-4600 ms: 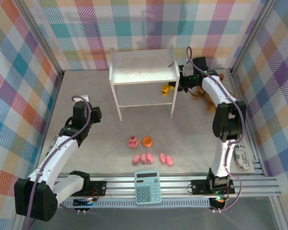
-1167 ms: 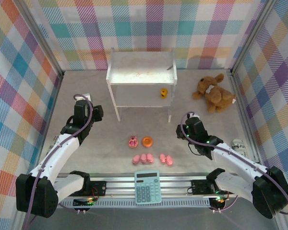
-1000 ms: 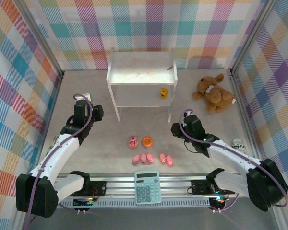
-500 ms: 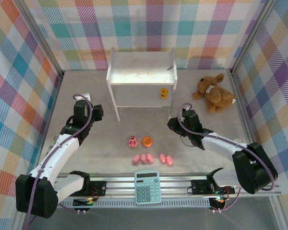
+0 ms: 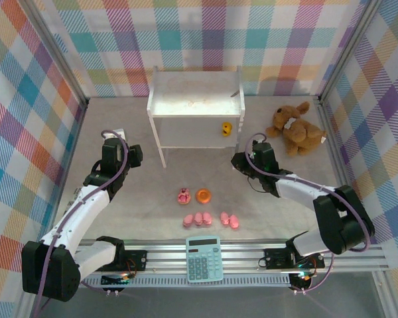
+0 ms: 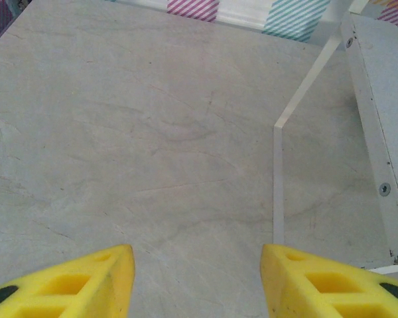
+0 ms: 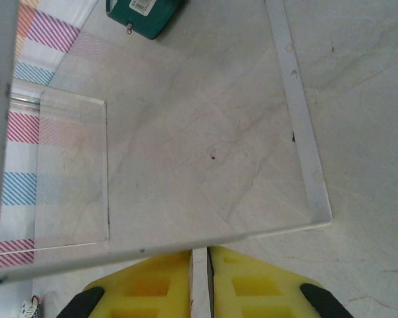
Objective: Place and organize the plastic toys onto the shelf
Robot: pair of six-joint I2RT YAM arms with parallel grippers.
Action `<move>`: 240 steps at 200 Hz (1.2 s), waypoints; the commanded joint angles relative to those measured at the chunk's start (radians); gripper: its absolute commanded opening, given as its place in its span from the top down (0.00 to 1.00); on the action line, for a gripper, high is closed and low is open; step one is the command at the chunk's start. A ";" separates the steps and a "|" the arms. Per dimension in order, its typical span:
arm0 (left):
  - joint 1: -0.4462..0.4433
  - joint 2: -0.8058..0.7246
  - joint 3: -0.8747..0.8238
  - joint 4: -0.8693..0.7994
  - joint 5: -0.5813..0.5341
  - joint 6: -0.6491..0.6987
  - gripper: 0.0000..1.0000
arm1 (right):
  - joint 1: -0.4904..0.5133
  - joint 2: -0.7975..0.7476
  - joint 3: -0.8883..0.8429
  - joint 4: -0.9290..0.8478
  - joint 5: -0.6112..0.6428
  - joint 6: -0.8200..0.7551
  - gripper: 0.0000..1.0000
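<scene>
The white shelf point(image 5: 198, 99) stands at the back middle, with a yellow duck point(image 5: 226, 128) on its lower board. My right gripper point(image 5: 237, 161) is at the shelf's front right leg, and the right wrist view shows it point(image 7: 199, 255) shut on that thin white leg point(image 7: 199, 285). On the table in front lie a pink cupcake piece point(image 5: 184, 196), an orange ring point(image 5: 203, 195) and a row of pink pigs point(image 5: 198, 219) with another point(image 5: 229, 220) beside them. My left gripper point(image 5: 134, 156) is open to the left of the shelf, its jaws point(image 6: 196, 265) holding nothing, with the shelf's left leg point(image 6: 276, 179) ahead.
A brown plush animal point(image 5: 295, 129) lies at the back right. A teal calculator point(image 5: 203, 258) sits on the near rail. A teal object point(image 7: 142, 13) lies beyond the shelf frame in the right wrist view. Checked walls close in the table.
My right gripper has moved down from the shelf's right side to the shelf's front right leg and now grips it. The left arm and the toys have not moved.
</scene>
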 commanded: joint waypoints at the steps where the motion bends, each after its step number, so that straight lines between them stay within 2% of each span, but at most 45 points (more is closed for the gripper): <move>1: -0.009 0.010 0.006 0.011 -0.009 0.020 0.47 | -0.022 0.018 0.042 0.024 -0.008 -0.018 0.84; 165: 0.002 0.014 0.003 0.011 -0.005 0.021 0.47 | -0.109 0.052 0.134 -0.039 -0.027 -0.103 0.84; 203: 0.002 -0.007 -0.002 0.005 -0.005 0.021 0.47 | -0.110 -0.110 0.080 -0.136 0.042 -0.187 0.73; 240: 0.002 -0.012 -0.001 0.008 0.001 0.020 0.47 | -0.091 -0.342 0.085 -0.344 0.135 -0.374 0.70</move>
